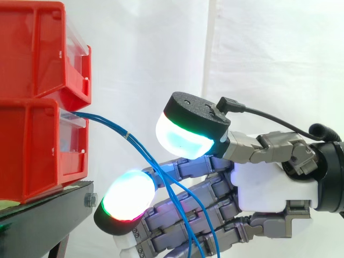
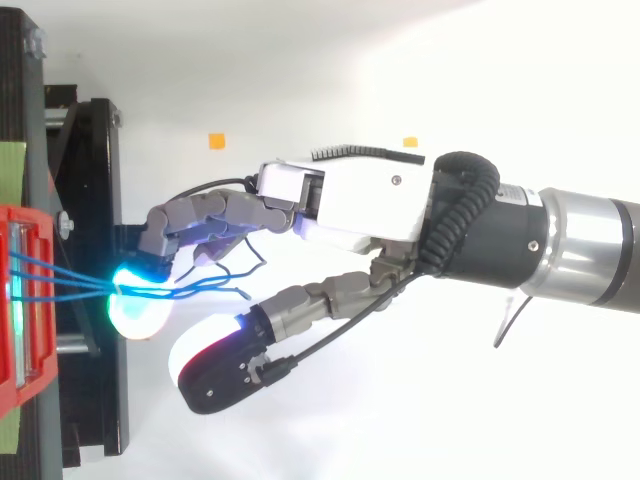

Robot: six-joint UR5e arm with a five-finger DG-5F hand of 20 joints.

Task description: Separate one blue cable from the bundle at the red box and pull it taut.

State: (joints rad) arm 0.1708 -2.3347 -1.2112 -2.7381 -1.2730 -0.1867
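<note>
A bundle of thin blue cables (image 1: 115, 129) comes out of the front of the lower red box (image 1: 32, 150) and slopes down to the right. It passes between the thumb and the fingers of my hand (image 1: 269, 188) and lies across the fingers. The thumb pad (image 1: 183, 141) glows cyan just above the cables, apart from them. A finger pad (image 1: 128, 194) glows white and green below them. The fingers are stretched toward the box, not closed on a strand. From above, the cables (image 2: 60, 280) fan from the box and meet at a cyan fingertip (image 2: 130, 295).
A second red box (image 1: 32, 48) is stacked on the lower one, both on a black stand (image 1: 48, 207). A white curtain hangs behind. Two small orange marks (image 2: 216, 140) lie on the white floor beyond the hand.
</note>
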